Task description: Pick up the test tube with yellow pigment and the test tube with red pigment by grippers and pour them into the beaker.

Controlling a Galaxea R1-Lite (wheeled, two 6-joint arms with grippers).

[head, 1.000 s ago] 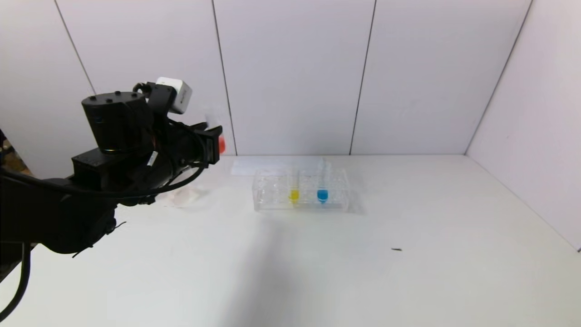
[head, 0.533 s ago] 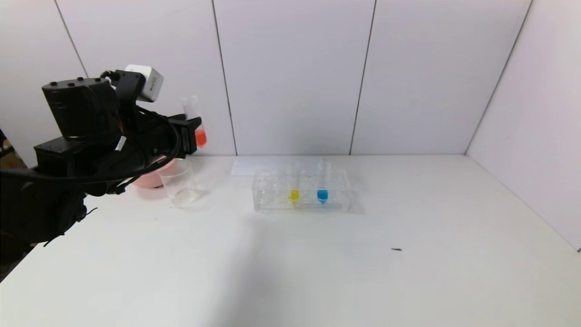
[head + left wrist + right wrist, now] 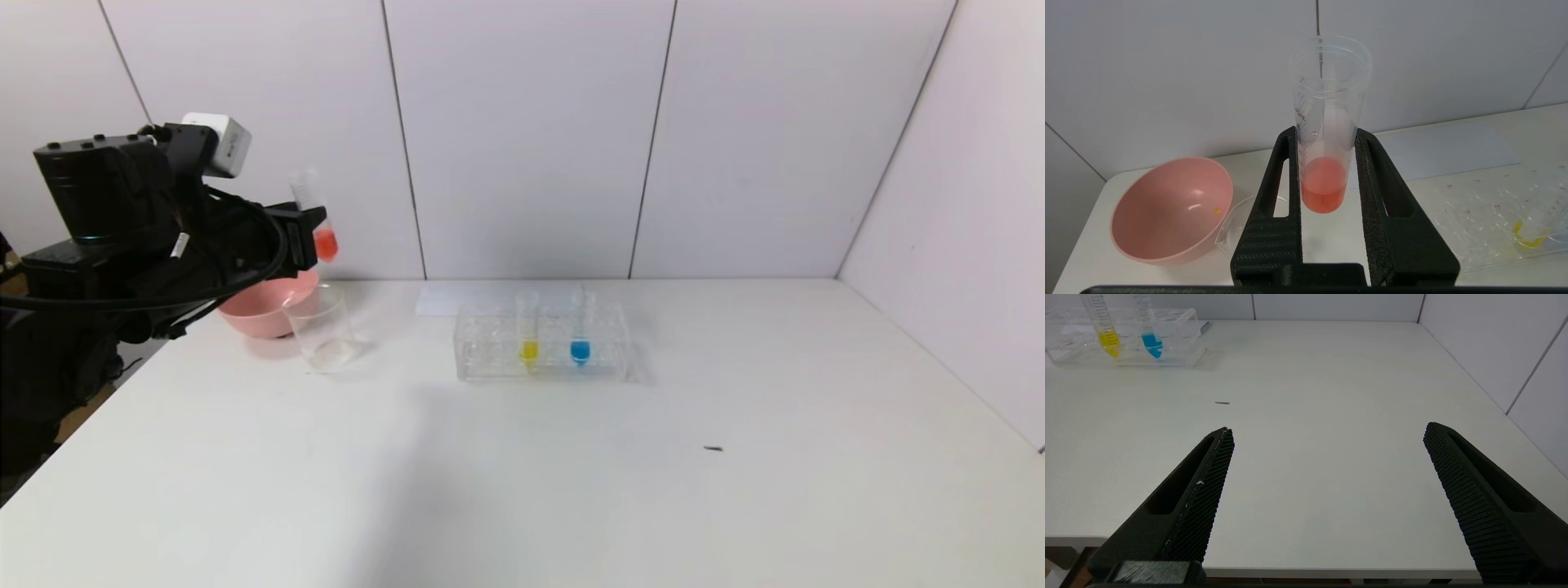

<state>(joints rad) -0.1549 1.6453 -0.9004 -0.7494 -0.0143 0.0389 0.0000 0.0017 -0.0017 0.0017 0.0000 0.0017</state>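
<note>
Our left tool point(image 3: 314, 237) pinching the red tube point(image 3: 320, 224) upright above the beaker point(image 3: 322, 328), pink bowl point(image 3: 261, 306) just behind near the worktop point(image 3: 571, 474) left edge, yellow tube point(image 3: 528, 335) in the rack point(image 3: 540, 343), our right tool point(image 3: 1327, 433) spread wide over the bare near edge.

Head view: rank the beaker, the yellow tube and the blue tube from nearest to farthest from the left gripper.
From the left gripper, shut on the red tube:
1. Beaker, just below it.
2. Yellow tube, in the rack, toward the right.
3. Blue tube, farther right in the rack.
</note>
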